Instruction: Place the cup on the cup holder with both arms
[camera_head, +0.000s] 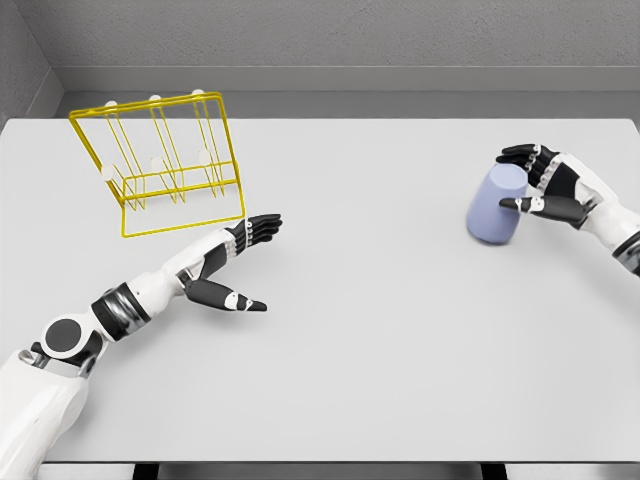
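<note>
From the head camera I see the cup (495, 205) on the right side of the table (400, 350), a pale lilac tumbler that looks tilted a little, its closed base end toward the upper right where my right hand (545, 185) meets it. That hand comes in from the right edge and wraps the upper part of the cup: the fingers (520, 155) curl over the far side of the base, the thumb (525, 205) lies across the near side, and both appear to touch the cup. I read this as a grasp on the cup, though I cannot tell whether the rim rests on the table or sits just clear of it.

The holder (160, 160) is a yellow wire rack at the far left of the table, well apart from the cup. It leans back, with a flat wire base frame on the table and an upright frame carrying several thin pegs tipped with small white knobs. No cup hangs on it.

My left arm reaches in from the lower left, the forearm lying low over the table. The left hand (235, 255) is released and holds nothing: the four fingers stretch out together toward the right, the thumb points out below them. Its fingertips are just beside the near right corner of the holder's base frame without touching it.

The table is plain pale grey, with a grey wall behind its far edge.
</note>
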